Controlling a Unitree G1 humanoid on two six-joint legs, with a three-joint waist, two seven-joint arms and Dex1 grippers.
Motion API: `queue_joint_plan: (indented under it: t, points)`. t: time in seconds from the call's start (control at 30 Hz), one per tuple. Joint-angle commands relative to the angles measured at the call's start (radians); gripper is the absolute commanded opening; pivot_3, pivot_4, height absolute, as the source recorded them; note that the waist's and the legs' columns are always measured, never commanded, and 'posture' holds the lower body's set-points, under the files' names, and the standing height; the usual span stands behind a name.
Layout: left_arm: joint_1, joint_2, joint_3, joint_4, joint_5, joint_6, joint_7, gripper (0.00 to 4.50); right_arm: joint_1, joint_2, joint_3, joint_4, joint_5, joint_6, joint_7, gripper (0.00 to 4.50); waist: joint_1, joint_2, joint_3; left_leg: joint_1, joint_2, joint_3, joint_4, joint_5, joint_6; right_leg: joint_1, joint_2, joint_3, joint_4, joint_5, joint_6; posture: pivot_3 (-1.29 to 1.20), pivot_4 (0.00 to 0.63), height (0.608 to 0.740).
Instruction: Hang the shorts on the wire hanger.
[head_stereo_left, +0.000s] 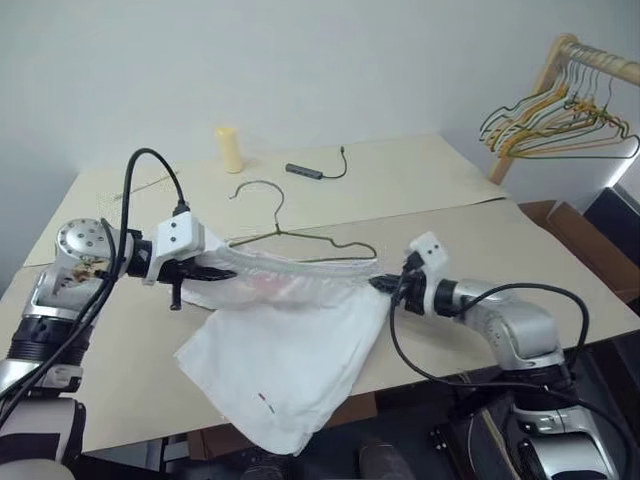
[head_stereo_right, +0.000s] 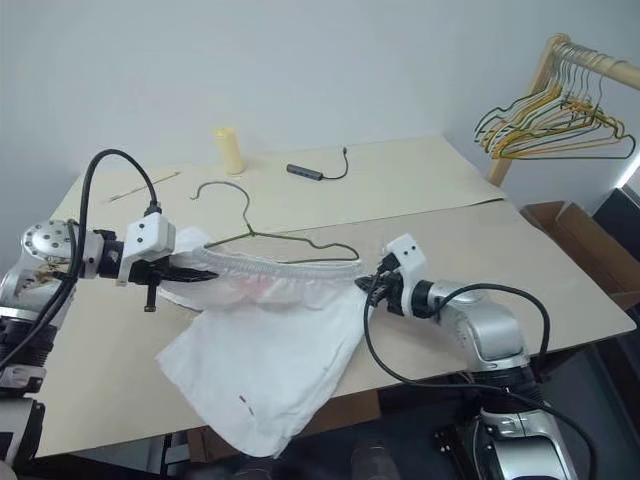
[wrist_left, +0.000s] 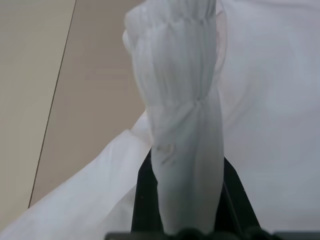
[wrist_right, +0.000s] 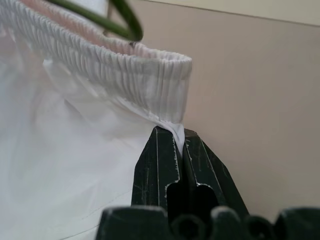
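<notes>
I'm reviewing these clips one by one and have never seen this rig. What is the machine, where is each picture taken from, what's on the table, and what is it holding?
It is a humanoid robot with two arms, each ending in two black fingers. Two pictures come from its head, looking down over the arms; the other two come from cameras on its wrists.

The left gripper and the right gripper are each shut on one end of the waistband of the white shorts, stretching it between them above the table.

The wire hanger lies just behind the waistband. Farther back stand a yellow cylinder and a small dark device with a cable. A rack of hangers stands beyond the table.
</notes>
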Motion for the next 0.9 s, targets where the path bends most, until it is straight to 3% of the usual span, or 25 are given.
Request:
queue_joint_plan:
  t: [0.03, 0.6, 0.77, 0.9]
  points:
    - [-0.003, 0.025, 0.024, 0.021, 0.015, -0.018, 0.015, 0.0, 0.003, -0.04, -0.067, -0.016, 0.0, -0.036, -0.008, 0.03, 0.0, 0.0, 0.0, 0.0, 0.0, 0.0, 0.0, 0.0, 0.0, 0.0, 0.0, 0.0, 0.0, 0.0, 0.0, -0.12, 0.001, 0.74]
    - [0.056, 0.006, -0.082, 0.009, 0.159, -0.023, 0.12, 0.0, -0.002, -0.066, -0.095, -0.145, 0.051, -0.111, 0.019, 0.03, -0.002, 0.0, 0.0, 0.0, 0.0, 0.0, 0.0, 0.0, 0.0, 0.0, 0.0, 0.0, -0.001, 0.0, 0.0, -0.14, 0.0, 0.74]
    - [-0.013, -0.104, -0.084, 0.016, 0.152, 0.071, 0.206, 0.0, 0.013, -0.083, 0.006, -0.276, 0.026, -0.146, 0.067, 0.03, 0.002, 0.0, 0.0, 0.0, 0.0, 0.0, 0.0, 0.0, 0.0, 0.0, 0.0, 0.0, -0.001, 0.0, 0.0, -0.14, 0.0, 0.74]
    - [-0.049, -0.143, -0.055, -0.002, 0.081, 0.125, 0.154, 0.0, 0.017, -0.095, 0.11, -0.262, -0.137, -0.22, -0.011, 0.03, 0.0, -0.002, -0.001, -0.001, 0.0, 0.0, 0.001, 0.0, 0.0, 0.001, 0.0, -0.001, -0.001, 0.0, 0.0, -0.16, 0.0, 0.74]
